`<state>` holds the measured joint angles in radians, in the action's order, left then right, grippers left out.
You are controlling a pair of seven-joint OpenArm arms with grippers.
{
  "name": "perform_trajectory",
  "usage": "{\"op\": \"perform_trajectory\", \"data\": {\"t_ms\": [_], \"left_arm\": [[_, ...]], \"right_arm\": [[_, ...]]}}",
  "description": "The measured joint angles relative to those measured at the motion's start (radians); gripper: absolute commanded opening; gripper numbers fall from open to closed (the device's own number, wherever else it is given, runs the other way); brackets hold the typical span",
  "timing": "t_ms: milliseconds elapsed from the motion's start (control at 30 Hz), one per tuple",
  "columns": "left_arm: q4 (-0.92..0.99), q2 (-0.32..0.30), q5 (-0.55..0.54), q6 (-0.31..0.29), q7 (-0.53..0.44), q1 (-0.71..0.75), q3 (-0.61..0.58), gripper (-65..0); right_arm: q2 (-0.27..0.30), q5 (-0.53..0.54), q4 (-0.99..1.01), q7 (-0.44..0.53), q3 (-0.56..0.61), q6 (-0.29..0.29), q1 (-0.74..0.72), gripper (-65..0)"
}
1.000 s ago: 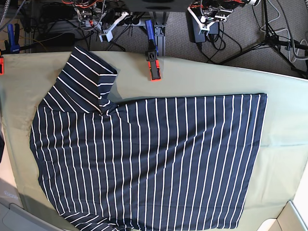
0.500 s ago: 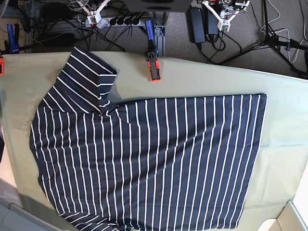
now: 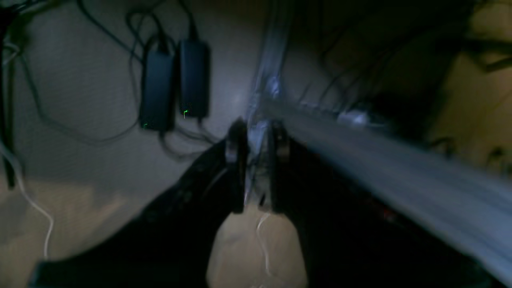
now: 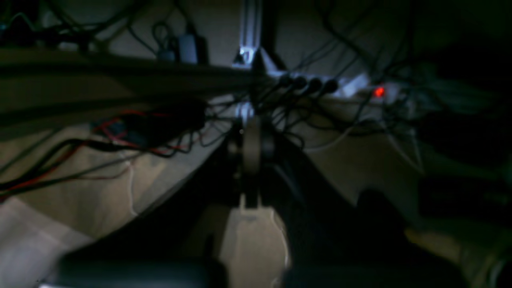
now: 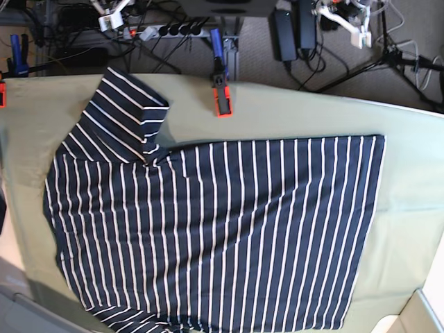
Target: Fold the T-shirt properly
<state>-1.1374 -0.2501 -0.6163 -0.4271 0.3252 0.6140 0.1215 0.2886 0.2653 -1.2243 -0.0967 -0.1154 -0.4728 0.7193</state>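
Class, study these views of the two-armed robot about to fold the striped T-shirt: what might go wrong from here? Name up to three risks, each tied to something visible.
1. The T-shirt runs to the bottom of the base view, so a pull might drag it out of sight.
2. One sleeve is already doubled over; folding on top may lock in a crooked crease.
3. The orange clamp pins the green tablecloth near the shirt's upper edge; an arm could snag it.

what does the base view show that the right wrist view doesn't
Only the base view shows the striped T-shirt spread on the green tablecloth, and an orange clamp at the table's far edge. Only the right wrist view shows the right hand close up, nothing between its fingers. Both show the power strip and tangled cables on the floor.
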Motion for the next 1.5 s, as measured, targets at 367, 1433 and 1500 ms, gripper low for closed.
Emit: {"op": "perform_trajectory", "data": {"t_ms": [367, 1433, 1500], "left_arm": [[-0.479, -0.062, -0.168, -0.001, 0.112, 0.212, 0.209, -52.0], [-0.702, -0.169, -0.208, -0.004, 0.184, 0.308, 0.322, -52.0], [-0.702, -0.168, -0.208, -0.004, 0.185, 0.308, 0.322, -52.0]], "right_arm": [[0.074, 0.098, -0.435, -0.121, -0.026, 0.0, 0.173, -48.4], [0.06, 0.348, -0.386, -0.275, -0.339, 0.004, -0.16, -36.8], [0.06, 0.348, -0.377, -0.276, -0.339, 0.004, -0.161, -36.8]]}}
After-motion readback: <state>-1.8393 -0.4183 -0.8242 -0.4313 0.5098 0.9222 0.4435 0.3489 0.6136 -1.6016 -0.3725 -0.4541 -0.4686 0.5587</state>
